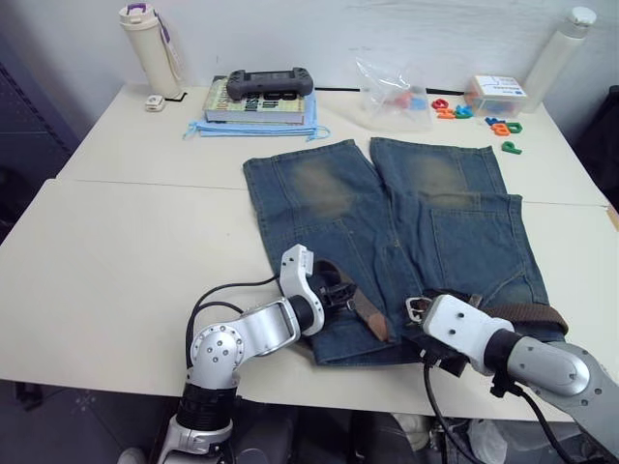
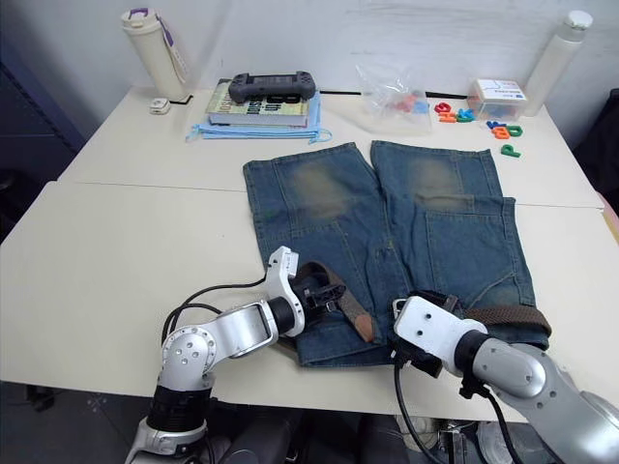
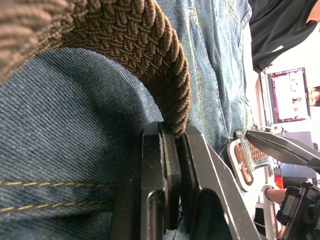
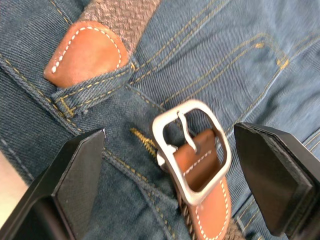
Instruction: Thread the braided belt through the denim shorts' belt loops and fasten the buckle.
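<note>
Near edge of the counter (image 1: 116,242): the right pincer (image 4: 170,165), fingers spread wide apart, hovers over the silver buckle (image 4: 192,150), which lies on the waistband of the denim shorts (image 1: 406,232). The left pincer (image 3: 172,150) is clamped on the braided belt (image 3: 150,45), which arches above the denim; its tan tip (image 4: 87,50) lies on the waistband, tucked into a belt loop (image 4: 92,92). Beyond, the shorts lie flat, legs pointing away. At the far edge: a book (image 1: 259,104), a bottle (image 1: 150,48), coloured letters (image 1: 503,126).
</note>
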